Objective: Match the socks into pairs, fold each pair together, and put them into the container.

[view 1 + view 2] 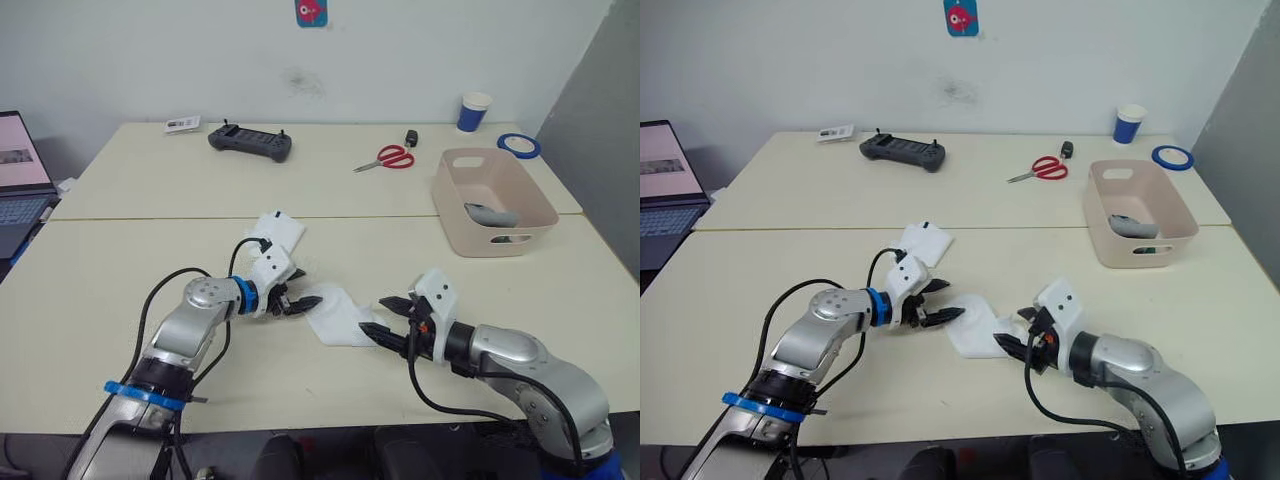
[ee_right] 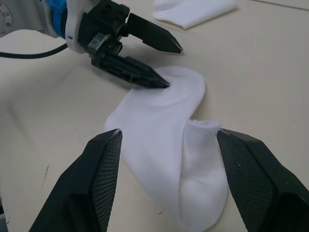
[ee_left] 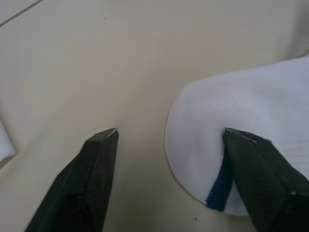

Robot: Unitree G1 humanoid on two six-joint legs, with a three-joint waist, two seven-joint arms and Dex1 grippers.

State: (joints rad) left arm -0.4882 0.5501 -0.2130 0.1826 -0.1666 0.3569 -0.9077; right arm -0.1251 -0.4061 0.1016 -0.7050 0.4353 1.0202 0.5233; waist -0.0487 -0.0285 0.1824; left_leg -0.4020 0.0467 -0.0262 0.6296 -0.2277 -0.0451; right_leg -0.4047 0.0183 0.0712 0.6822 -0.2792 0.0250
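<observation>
White sock [image 1: 338, 318] lies on the counter [image 1: 120, 290] between both claws. Left claw [image 1: 303, 301] open, one finger pinning its toe; right claw [image 1: 385, 318] open, straddling the cuff end, likely for folding. Container [image 1: 492, 201] well beyond right claw.

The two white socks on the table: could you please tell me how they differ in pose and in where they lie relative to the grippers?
The near white sock lies partly doubled over between the open left gripper and open right gripper; one left finger rests on it. The far white sock lies flat beyond the left gripper, with no gripper touching it. Both are white and rest on the table, outside the container.
</observation>
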